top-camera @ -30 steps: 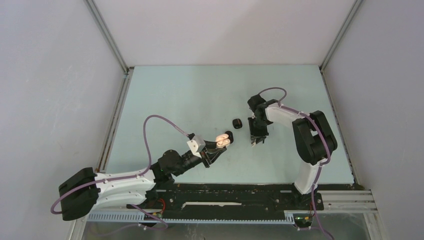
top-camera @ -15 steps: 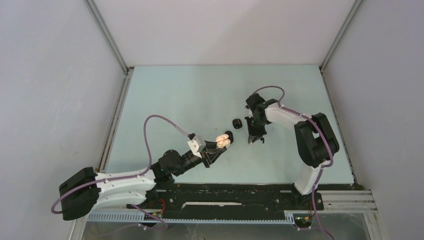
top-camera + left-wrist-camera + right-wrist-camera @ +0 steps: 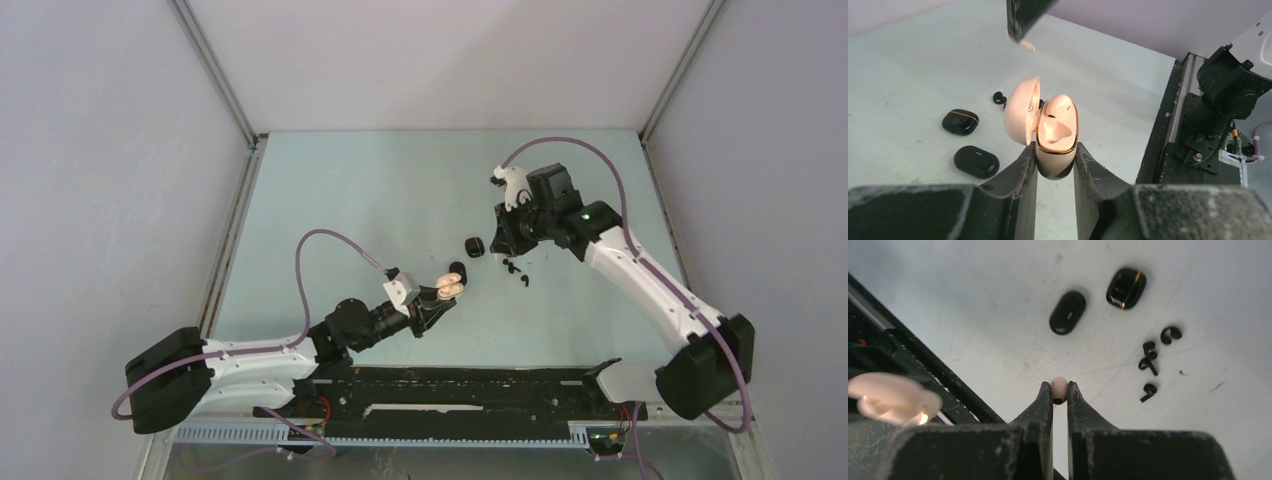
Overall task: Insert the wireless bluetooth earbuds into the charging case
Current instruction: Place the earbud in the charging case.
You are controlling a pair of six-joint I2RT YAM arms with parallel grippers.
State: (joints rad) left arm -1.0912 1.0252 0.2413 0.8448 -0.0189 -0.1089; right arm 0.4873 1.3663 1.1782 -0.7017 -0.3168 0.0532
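Right gripper (image 3: 1059,389) pinches a pale earbud (image 3: 1060,383), left gripper (image 3: 1055,156) clamps the case (image 3: 1057,140); the earbud looks light, slick, twist-prone

Upper left of table (image 3: 330,190) wide open in top view, far strip along back wall (image 3: 450,60) too. Middle is cramped: two black cases (image 3: 1067,312) near each other, loose black buds (image 3: 1148,357) just right of them. Lower-left approach blocked by left gripper (image 3: 1055,147) with open pink case (image 3: 448,288). Then right arm (image 3: 640,280) cuts diagonal across right half, right gripper (image 3: 1059,390) pinching pale bud (image 3: 1059,385) over bare patch beside buds.
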